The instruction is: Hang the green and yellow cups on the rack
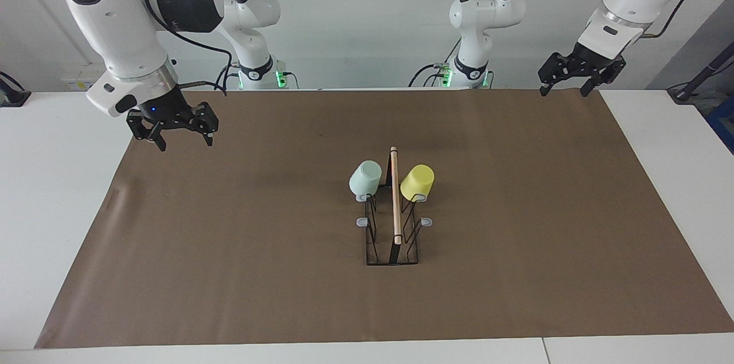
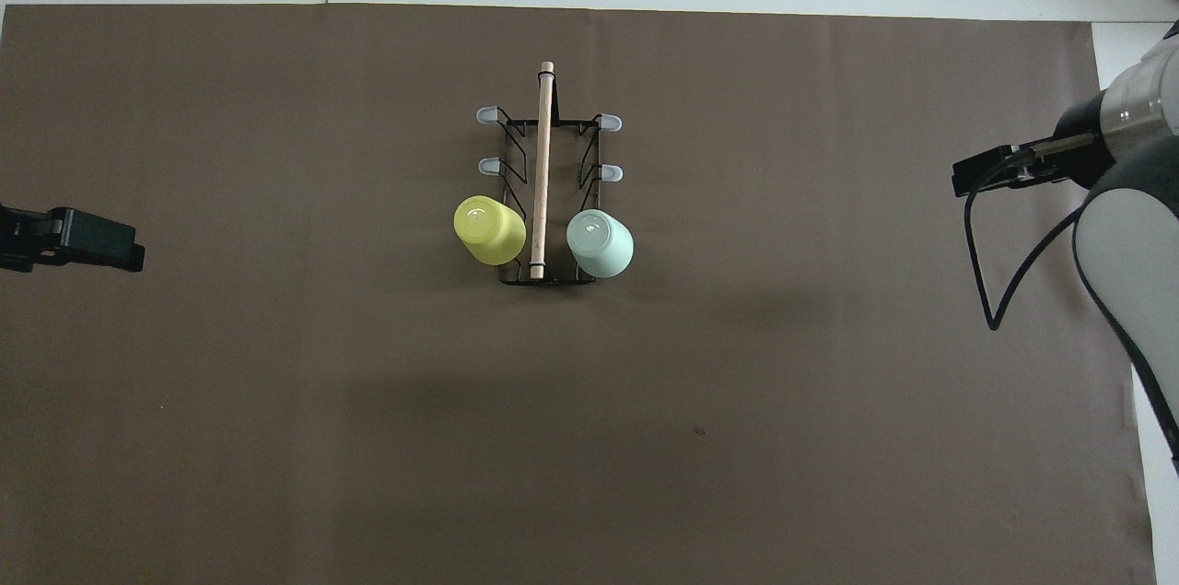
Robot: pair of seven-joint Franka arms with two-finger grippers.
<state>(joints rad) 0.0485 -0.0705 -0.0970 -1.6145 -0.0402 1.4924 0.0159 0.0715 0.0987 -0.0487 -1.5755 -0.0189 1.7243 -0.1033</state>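
Observation:
The black wire rack (image 1: 395, 209) (image 2: 542, 170) with a wooden rod on top stands mid-table. The green cup (image 1: 365, 178) (image 2: 600, 243) hangs upside down on a prong on the side toward the right arm's end. Beside it, across the rod, the yellow cup (image 1: 417, 182) (image 2: 489, 230) hangs the same way. Both sit on the prongs nearest the robots. My right gripper (image 1: 183, 145) hovers open and holding nothing over the mat's edge at its own end. My left gripper (image 1: 563, 92) hangs open and holding nothing above the mat's side at its own end.
A brown mat (image 1: 229, 238) covers most of the white table (image 1: 51, 180). Bare grey-tipped prongs (image 2: 487, 116) stick out of the rack's sides farther from the robots. A cable (image 2: 981, 263) loops off the right arm.

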